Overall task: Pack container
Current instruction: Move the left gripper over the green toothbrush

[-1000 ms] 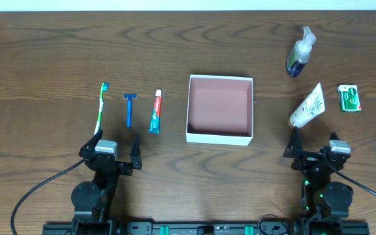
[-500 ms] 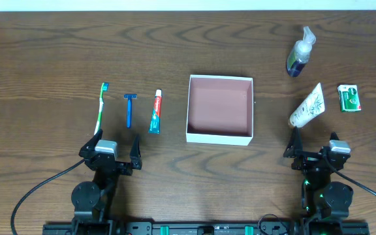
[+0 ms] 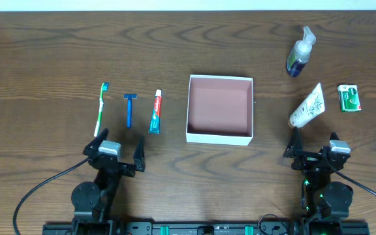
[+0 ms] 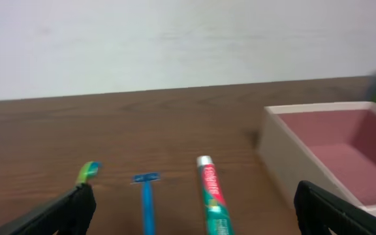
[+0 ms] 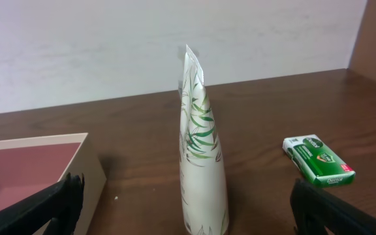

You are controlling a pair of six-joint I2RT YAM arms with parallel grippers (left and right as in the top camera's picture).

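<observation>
While both arms sit at the near edge of the dark wooden table (image 3: 44, 52), the overhead view shows the square, shallow, white-walled container with a dusty pink inside (image 3: 219, 138) mid-table, the left gripper (image 3: 113, 150) nearside of a green-and-white toothbrush (image 3: 101, 108), blue razor (image 3: 129, 109) and red-and-green toothpaste tube (image 3: 155, 111), the right gripper (image 3: 314, 145) nearside of a white leaf-printed tube (image 3: 307, 106). From the left wrist, the jaws gape wide and empty, with the container ahead to the right. From the right wrist, the jaws are equally wide and empty, with the white tube ahead between them, the container at left and a small green box (image 5: 318, 160) at right.
</observation>
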